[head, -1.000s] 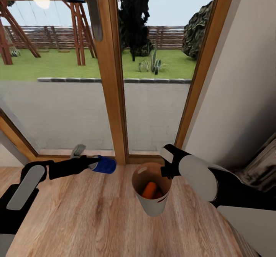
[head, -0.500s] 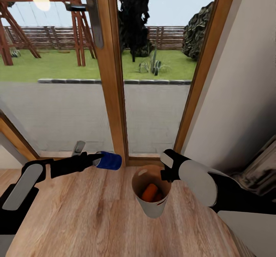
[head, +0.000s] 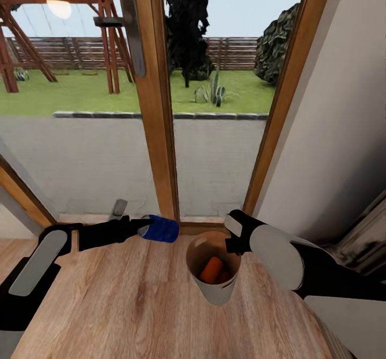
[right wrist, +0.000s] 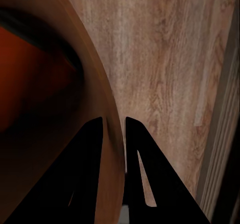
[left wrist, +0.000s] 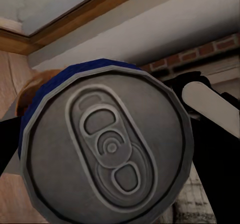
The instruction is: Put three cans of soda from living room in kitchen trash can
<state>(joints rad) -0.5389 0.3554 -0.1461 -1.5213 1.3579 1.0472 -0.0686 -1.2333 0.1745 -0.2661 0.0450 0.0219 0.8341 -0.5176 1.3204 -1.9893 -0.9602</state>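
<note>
- Floor (head: 134,305): warm wood planking, running up to the sill of the glass doors.
- Glass doors (head: 155,107): wood-framed panes with a dark lever handle (head: 115,21); a paved strip, a lawn, a wooden swing frame and a fence lie outside.
- Wall (head: 343,107): a plain pale surface rising behind the right arm.
- Left gripper (head: 143,229): held level above the floor and pinching the dark blue soda can (head: 161,229), which lies on its side, projecting from the fingertips toward the bin. In the left wrist view the can's grey lid with its pull tab (left wrist: 107,151) faces the camera; brick courses show in the background beyond the can.
- Trash can (head: 213,293): a tapered bin, brown inside and pale outside, just beyond the blue can's far end and beside the right gripper.
- Right gripper (head: 231,244): its dark fingers (right wrist: 90,149) are pressed onto the bin's rim (right wrist: 107,124), one finger inside the wall and one outside.
- Orange soda can (head: 210,269): lies tilted inside the bin, below the right gripper; a second orange shape shows beside it.
</note>
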